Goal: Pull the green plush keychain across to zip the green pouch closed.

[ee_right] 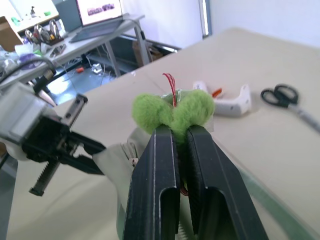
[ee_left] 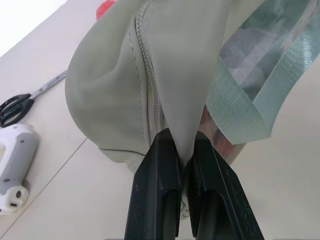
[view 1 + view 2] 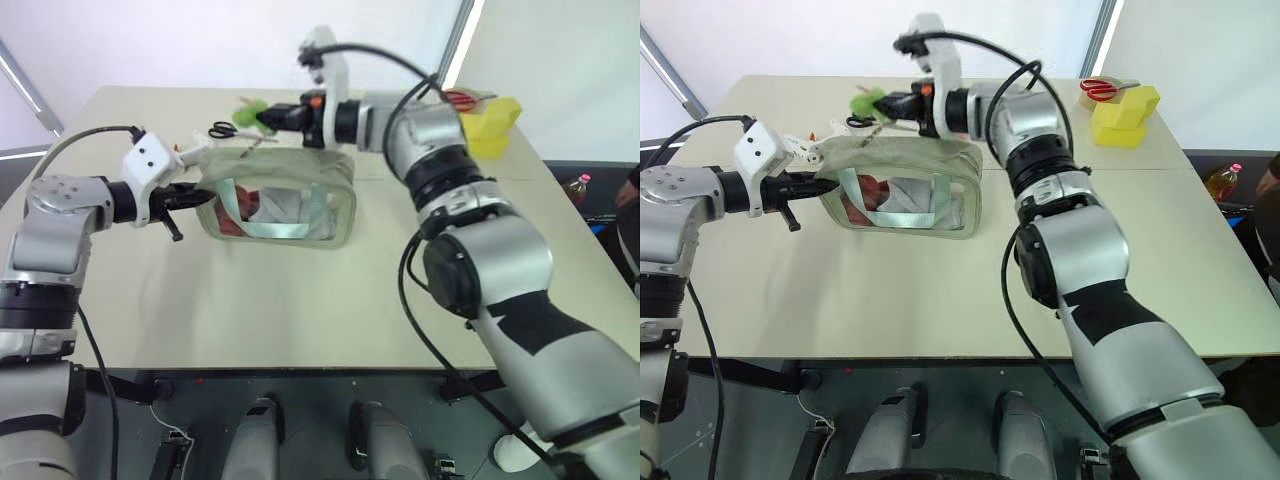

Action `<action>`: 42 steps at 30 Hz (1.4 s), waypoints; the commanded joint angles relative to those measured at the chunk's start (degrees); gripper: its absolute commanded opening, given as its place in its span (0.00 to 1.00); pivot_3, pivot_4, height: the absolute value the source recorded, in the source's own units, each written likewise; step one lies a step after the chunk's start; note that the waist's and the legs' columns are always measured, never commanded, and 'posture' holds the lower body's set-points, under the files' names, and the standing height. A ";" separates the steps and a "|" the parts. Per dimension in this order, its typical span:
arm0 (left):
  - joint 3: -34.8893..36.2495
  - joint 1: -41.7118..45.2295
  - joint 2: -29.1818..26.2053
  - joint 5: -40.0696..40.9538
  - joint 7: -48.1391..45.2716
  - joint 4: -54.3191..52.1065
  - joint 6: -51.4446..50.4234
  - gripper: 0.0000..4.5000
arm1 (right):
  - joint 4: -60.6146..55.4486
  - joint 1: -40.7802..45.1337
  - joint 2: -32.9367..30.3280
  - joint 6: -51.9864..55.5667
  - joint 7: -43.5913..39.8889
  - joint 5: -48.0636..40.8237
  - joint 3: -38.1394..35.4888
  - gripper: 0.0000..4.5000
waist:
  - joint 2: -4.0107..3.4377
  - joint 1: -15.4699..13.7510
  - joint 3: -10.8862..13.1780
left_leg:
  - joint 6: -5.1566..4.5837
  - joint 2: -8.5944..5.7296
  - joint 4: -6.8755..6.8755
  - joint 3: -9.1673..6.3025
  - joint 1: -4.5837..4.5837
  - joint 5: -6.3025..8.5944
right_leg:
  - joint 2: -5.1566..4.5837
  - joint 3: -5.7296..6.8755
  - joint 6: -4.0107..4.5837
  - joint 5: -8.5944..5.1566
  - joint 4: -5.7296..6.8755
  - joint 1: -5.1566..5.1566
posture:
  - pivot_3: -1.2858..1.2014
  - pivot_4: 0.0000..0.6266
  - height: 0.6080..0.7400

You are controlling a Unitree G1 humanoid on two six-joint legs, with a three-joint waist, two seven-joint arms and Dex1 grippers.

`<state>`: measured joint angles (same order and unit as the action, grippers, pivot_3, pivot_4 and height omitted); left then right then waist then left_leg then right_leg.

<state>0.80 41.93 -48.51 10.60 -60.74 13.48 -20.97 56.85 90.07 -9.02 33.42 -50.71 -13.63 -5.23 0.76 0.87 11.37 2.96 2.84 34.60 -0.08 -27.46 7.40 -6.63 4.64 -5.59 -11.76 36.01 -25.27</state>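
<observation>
Already pinched in right claw [image 1: 172,137]: plush keychain [image 1: 172,112], soft, light, squashy, held at its waist above pouch [image 3: 285,200] near worktop's far edge. Left claw [image 2: 182,160] clamped on limp pouch end fabric; likely to sag, needing tension.

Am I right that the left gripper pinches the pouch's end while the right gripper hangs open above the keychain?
Not quite. The right gripper is shut on the keychain, as the right wrist view shows. The left gripper does pinch the pouch at its end.
</observation>
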 commanded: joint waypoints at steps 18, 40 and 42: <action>-0.50 1.15 -1.08 -0.77 -0.67 1.55 0.99 0.00 | -48.61 -33.62 -26.44 7.37 16.63 10.68 6.80 0.01 | -0.02 -0.10 0.01 | -0.01 0.01 0.19 0.04 0.02 0.00 | -0.02 -0.02 0.19 -0.10 0.01 0.07 | 0.52 0.24 1.00; -0.30 -0.13 -1.59 -0.25 0.18 -0.81 -0.33 0.00 | -37.43 -45.72 -9.32 -4.20 25.20 12.15 11.56 0.01 | -0.03 0.27 0.01 | -0.02 0.03 0.28 0.00 0.10 -0.01 | 0.02 -0.05 0.26 -0.09 0.03 0.18 | 0.52 0.24 1.00; -0.23 -0.23 -1.65 -0.21 0.17 -0.80 -0.26 0.00 | -38.28 -44.89 -9.23 -3.04 24.83 10.18 9.45 0.01 | -0.03 0.25 0.01 | -0.02 0.03 0.27 0.00 0.10 -0.01 | 0.02 -0.04 0.26 -0.09 0.03 0.17 | 0.52 0.24 1.00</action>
<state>-0.91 41.74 -48.87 10.66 -60.99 13.23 -20.95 20.00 43.44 -18.36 29.95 -25.52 -1.75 6.37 0.73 1.13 11.38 2.94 2.88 34.86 -0.07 -27.36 7.38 -6.60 4.59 -5.33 -11.85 36.03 -25.11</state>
